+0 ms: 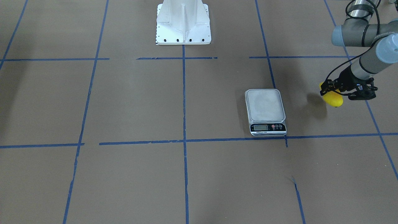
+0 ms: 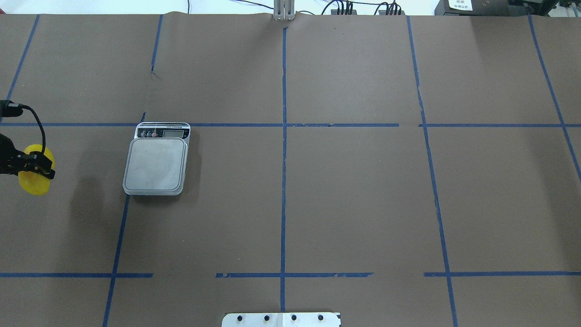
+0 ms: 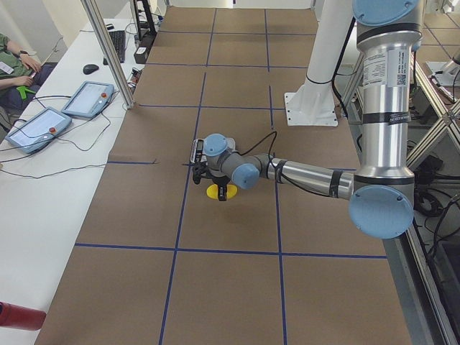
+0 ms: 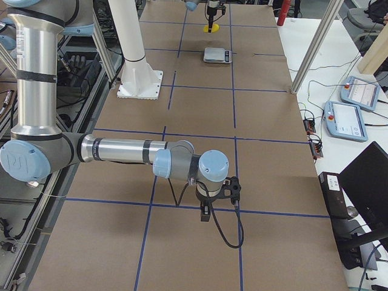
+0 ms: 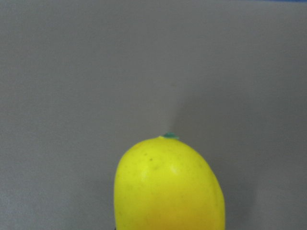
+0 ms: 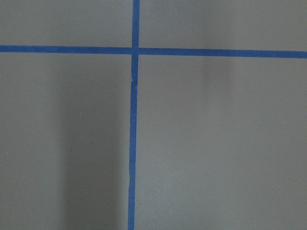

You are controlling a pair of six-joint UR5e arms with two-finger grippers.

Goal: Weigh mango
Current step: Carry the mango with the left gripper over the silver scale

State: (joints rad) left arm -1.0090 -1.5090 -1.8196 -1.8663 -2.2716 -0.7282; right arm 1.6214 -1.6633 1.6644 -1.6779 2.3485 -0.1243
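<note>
Currently holding the mango clamped in the left gripper at the overhead view's left edge, seemingly lifted off the desk and well apart from the scale to its right. Risking a slip in transit with so smooth a skin, or rolling off the platform on release. Farther right, hanging over bare desk, the right gripper: open.

The left wrist view's bottom edge cuts off the mango; digits on the scale are too small to read
</note>
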